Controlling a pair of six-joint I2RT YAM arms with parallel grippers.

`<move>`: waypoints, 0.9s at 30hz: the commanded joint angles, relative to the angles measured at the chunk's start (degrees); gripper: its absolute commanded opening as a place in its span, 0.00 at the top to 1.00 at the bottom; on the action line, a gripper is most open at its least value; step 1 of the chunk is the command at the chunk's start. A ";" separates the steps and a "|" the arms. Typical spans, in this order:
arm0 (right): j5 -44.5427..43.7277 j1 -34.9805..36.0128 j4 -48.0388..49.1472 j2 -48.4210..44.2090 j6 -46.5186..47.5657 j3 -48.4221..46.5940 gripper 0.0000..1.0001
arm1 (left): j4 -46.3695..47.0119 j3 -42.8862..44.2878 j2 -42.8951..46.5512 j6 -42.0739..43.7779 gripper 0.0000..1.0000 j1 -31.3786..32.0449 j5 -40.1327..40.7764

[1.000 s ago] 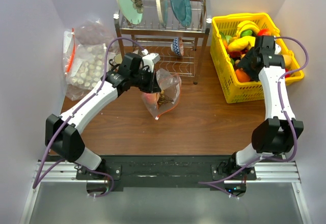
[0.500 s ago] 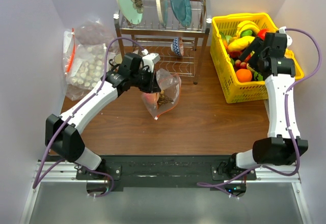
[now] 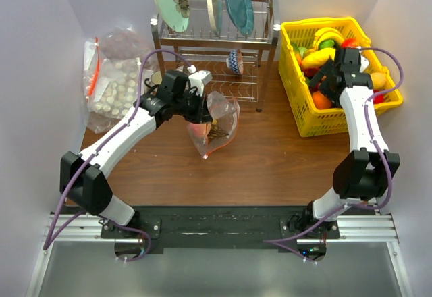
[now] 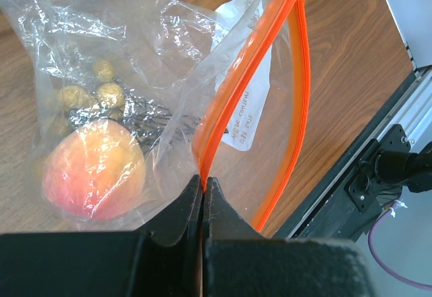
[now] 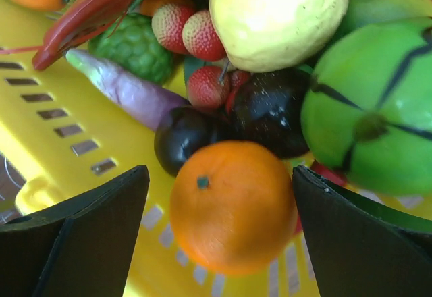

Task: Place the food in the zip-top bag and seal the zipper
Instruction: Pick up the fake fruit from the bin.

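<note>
Looking down from above, the top view takes in both arms at once: the left pincer [image 3: 200,110] sits at the mouth of the zip-top bag [image 3: 221,125], which is held up over the brown bench [image 3: 270,162] just beyond and to the right of it. The right pincer [image 3: 325,83] reaches into a yellow basket [image 3: 307,127] heaped with toy food. From there neither grip can be read. The left wrist view supplies it. That pincer's two dark fingers [image 4: 177,210] are pressed together on the zipper [image 4: 237,84], pinching one edge of the orange-red strip at its near end. The strip's two sides part just past the fingertips, so the mouth gapes. Inside the clear plastic, to the left of the pincer, rest a pinkish-orange peach [image 4: 93,170] and, beyond it, small brown pieces [image 4: 86,94]; a white label [image 4: 247,106] shows through to the right. The right wrist view gives what the top one hides. That pincer is spread wide, with an orange [image 5: 233,206] directly between its fingers. The left finger stands clear of it, and whether the right finger touches cannot be told. Beyond the orange lie a dark plum [image 5: 183,140], a purple eggplant [image 5: 121,89] and a yellow fruit [image 5: 277,17]. A green round one [image 5: 371,118] bulges just past the right finger.
</note>
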State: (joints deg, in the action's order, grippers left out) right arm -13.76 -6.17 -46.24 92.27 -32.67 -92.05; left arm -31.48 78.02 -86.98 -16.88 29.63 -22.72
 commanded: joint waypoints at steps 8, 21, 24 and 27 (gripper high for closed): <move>0.92 0.02 0.72 -6.30 -0.83 1.53 0.52 | 0.02 1.43 1.46 1.50 1.00 -0.36 1.27; 20.48 0.02 3.96 -14.40 5.07 -1.91 0.53 | -0.42 3.19 0.32 1.24 1.00 -0.36 1.19; 31.37 0.02 5.36 -14.31 4.10 -1.03 0.55 | -0.42 3.37 0.06 1.15 1.00 -0.36 1.01; 42.62 0.81 8.00 -13.70 2.08 1.25 0.57 | -0.42 3.81 -0.21 0.98 1.00 -0.36 0.66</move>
State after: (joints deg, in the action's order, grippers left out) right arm 9.02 -6.28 -43.05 78.17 -29.50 -92.01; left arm -32.47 78.67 -87.02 -16.82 29.63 -21.63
